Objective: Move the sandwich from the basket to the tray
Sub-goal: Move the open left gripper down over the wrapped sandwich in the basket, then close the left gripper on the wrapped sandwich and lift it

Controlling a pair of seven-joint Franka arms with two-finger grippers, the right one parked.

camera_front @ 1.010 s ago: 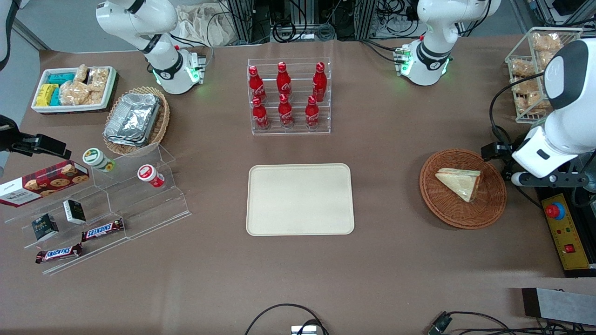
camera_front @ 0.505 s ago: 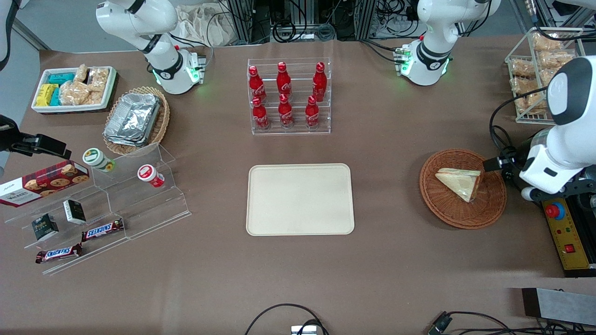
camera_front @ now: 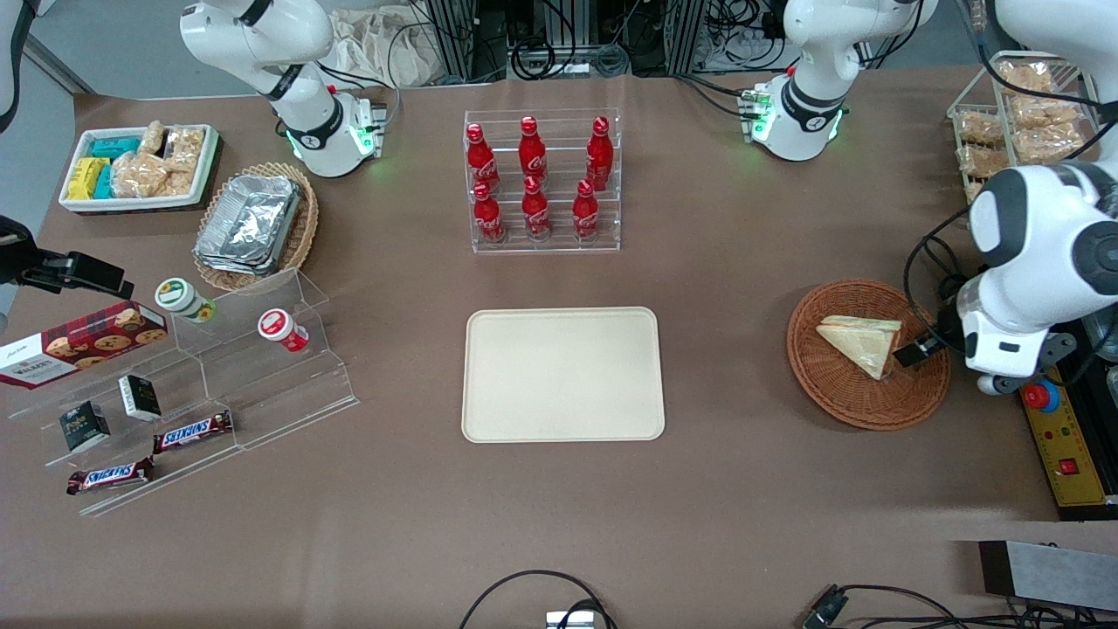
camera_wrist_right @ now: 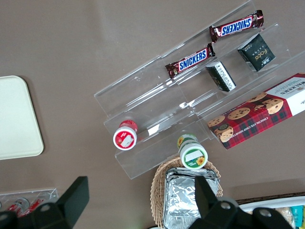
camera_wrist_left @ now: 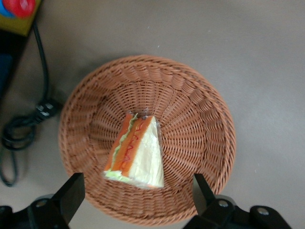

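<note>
**Left gripper above the basket, sandwich not yet taken**

The sandwich (camera_front: 860,343) lay inside the round wicker basket (camera_front: 838,397), toward the working arm's end of the surface (camera_front: 742,489). The tray (camera_front: 562,374) sat bare at the middle, well apart from the basket and nearer the front camera than the rack of red bottles (camera_front: 541,182).

Front view: the gripper (camera_front: 908,352) hung over the basket's rim, just beside the sandwich's blunt end; only one dark finger showed, so the spread of the jaws could not be read here.

Left wrist view: the gripper (camera_wrist_left: 138,193) looked straight down into the basket (camera_wrist_left: 200,109). Its two fingertips (camera_wrist_left: 71,191) stood released and wide apart, with the sandwich (camera_wrist_left: 138,155) between them and touching neither. This view alone showed the orange and green filling on the cut side.

Right wrist view: only one end of the tray (camera_wrist_right: 16,119) appeared.
</note>
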